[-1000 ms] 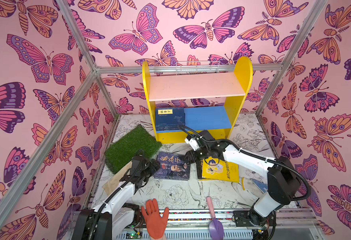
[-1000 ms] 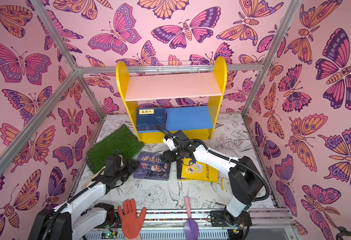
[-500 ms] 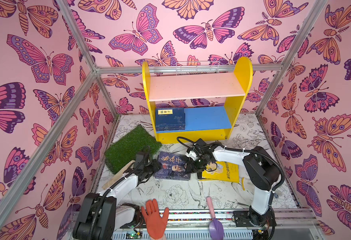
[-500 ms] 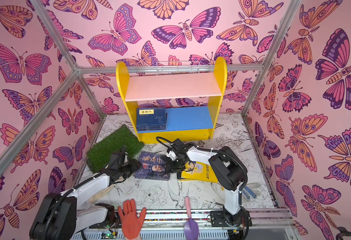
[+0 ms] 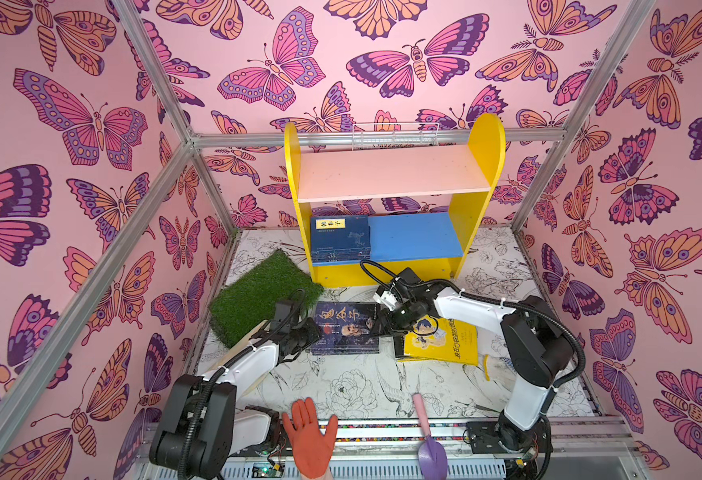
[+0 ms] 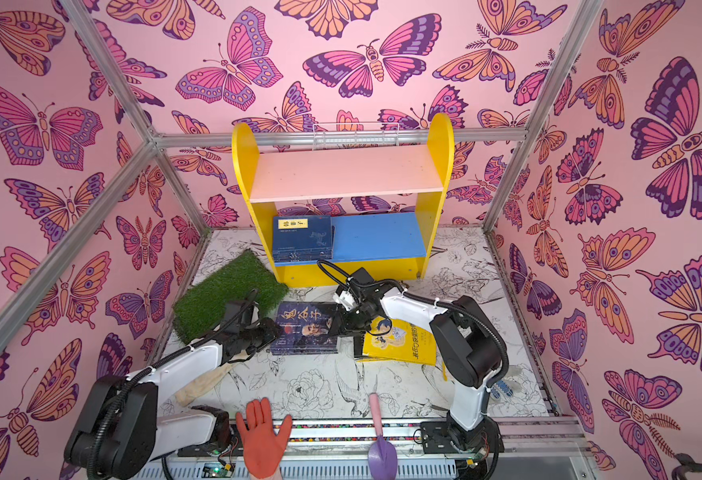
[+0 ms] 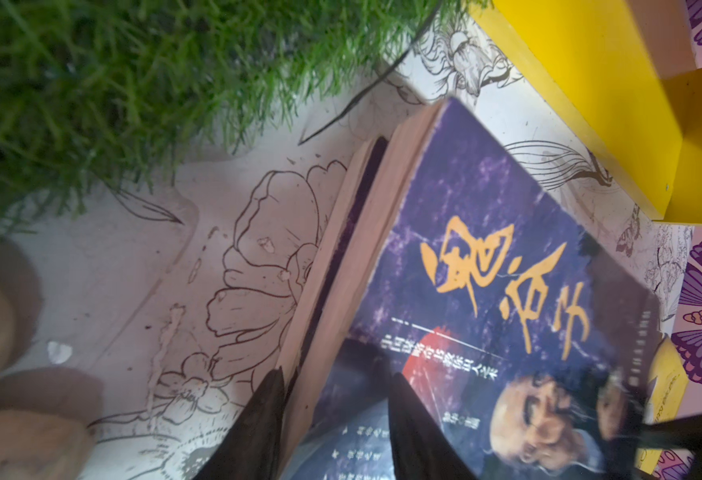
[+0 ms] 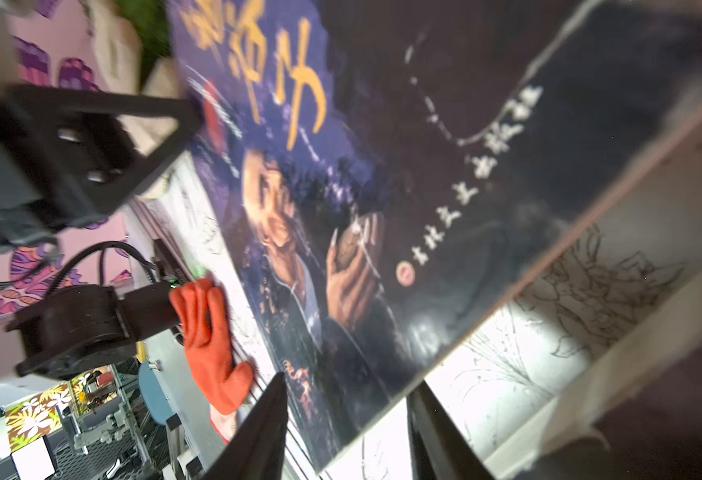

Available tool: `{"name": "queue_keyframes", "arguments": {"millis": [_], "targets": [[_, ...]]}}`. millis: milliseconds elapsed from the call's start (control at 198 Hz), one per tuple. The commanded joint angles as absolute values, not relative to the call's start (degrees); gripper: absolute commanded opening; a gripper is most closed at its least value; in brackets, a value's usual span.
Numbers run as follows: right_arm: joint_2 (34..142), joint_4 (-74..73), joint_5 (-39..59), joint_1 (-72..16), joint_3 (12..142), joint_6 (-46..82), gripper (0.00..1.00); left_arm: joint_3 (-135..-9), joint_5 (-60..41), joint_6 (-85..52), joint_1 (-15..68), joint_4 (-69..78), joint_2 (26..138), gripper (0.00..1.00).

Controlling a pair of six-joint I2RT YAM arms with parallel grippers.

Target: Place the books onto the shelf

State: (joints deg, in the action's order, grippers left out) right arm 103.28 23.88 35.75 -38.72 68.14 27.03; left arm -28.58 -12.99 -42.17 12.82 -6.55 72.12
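A dark portrait book (image 5: 347, 328) (image 6: 305, 330) lies on top of another on the table in front of the shelf (image 5: 395, 174). My left gripper (image 5: 314, 334) (image 7: 337, 374) is shut on its left edge, one finger against the page edges and one on the cover. My right gripper (image 5: 382, 328) (image 8: 350, 379) is shut on its right edge, the book's corner (image 8: 341, 332) between its fingers. A yellow cartoon book (image 5: 445, 343) lies just right of the right gripper. Navy books (image 5: 339, 239) are stacked on the left of the blue lower board.
A green grass mat (image 5: 258, 295) lies left of the shelf, close behind my left arm. An orange glove (image 5: 310, 440) and a purple trowel (image 5: 432, 453) sit at the front edge. A white wire rack (image 5: 395, 135) hangs behind the shelf top.
Both grippers have shifted only slightly at the dark book's left and right edges, and the book has turned a little straighter. Both have narrowed their jaws onto the book's edges.
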Motion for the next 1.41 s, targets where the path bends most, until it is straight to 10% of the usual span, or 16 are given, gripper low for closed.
{"name": "queue_keyframes", "arguments": {"millis": [0,460,722,1404], "targets": [[100.4,21.1,37.7,-39.1,71.7,27.0,0.44,-29.6,-16.0,-41.6,14.0,-7.7,71.6,0.46],[101.7,16.5,35.9,-39.8,71.2,29.8,0.43,-29.6,-18.1,-40.8,14.2,-7.5,68.7,0.49],[99.7,9.6,36.5,-39.4,68.9,33.6,0.10,-28.5,-16.8,-44.7,14.1,-6.3,64.0,0.51],[73.3,-4.7,55.5,-22.8,52.4,40.5,0.00,-27.8,-32.4,-56.4,9.1,8.3,54.4,0.90]]}}
